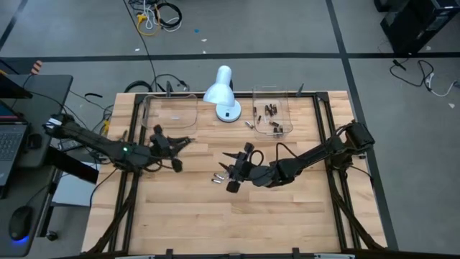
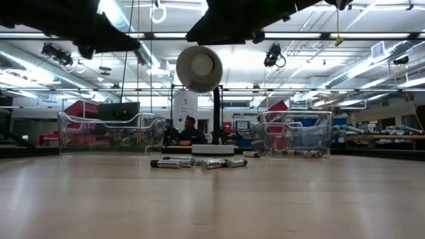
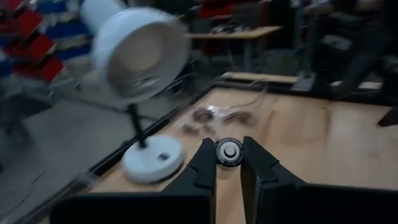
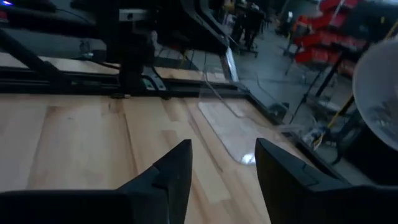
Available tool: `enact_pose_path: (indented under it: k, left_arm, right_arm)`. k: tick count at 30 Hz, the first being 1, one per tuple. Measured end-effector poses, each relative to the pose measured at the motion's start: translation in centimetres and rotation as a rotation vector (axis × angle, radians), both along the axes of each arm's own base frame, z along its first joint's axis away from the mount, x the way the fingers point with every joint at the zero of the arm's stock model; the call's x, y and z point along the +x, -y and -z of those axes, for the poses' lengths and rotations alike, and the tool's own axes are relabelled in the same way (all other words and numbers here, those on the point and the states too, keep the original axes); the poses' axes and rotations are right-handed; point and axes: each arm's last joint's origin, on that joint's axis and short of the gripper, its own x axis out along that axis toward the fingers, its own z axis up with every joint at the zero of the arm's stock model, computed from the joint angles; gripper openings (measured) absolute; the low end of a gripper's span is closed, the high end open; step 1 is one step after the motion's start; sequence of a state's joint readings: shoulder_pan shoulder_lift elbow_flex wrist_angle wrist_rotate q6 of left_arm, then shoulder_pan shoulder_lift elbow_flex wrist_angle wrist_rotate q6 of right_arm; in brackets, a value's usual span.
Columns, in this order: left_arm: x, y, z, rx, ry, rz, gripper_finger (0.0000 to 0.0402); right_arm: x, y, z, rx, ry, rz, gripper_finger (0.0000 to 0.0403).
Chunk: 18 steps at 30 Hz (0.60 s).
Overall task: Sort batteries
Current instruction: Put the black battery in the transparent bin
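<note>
L gripper [image 3: 229, 169] is pinching a silvery battery [image 3: 229, 152] end-on between its fingertips, jaws nearly closed on it. Just ahead of it the white desk lamp [image 3: 138, 56] is standing, base well beyond and below the fingers; farther out a small clump of batteries [image 3: 214, 116] is lying in the right clear tray [image 1: 273, 115]. The empty left clear tray [image 1: 171, 111] is sitting near the gripper, toward the table's far edge.

R gripper [image 4: 222, 163] is hanging part open, holding nothing, mid-table. A few loose batteries [image 1: 218, 178] are lying just beside it on the wood, on the L arm's side; more are sitting inside the right tray.

Risks, imo:
- grip on the round cell is thin, only the tips are biting; it could squirt out or roll on a quick swing.
- lamp head is crowding the L gripper's path, so a clip is likely if it's going straight across.
- arms are working close mid-table, collision possible.

Surface: pale wood butcher-block tabletop [image 1: 287, 216], black frame rails. Room: grey floor, cables, laptop desk off the L side, workshop with red bins and ceiling strip lights behind.
</note>
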State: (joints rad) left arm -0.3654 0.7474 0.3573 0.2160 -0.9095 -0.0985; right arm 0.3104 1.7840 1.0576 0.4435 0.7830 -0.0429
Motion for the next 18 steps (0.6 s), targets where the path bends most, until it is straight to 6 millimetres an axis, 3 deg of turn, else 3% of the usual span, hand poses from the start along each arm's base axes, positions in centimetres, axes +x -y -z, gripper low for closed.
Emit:
enact_pose_path:
  k: [8,18]
  left_arm:
    - [-3.3,-2.5,-0.1,-0.072,-0.02,-0.12,0.002]
    - [-4.7,-5.3,1.0,-0.102,-0.123,-0.329,0.002]
  right_arm:
    - [-0.4,1.0,-0.2,0.091,-0.023,0.029,0.0146]
    - [-0.4,1.5,0.1,0.135,-0.034,0.036,0.0137]
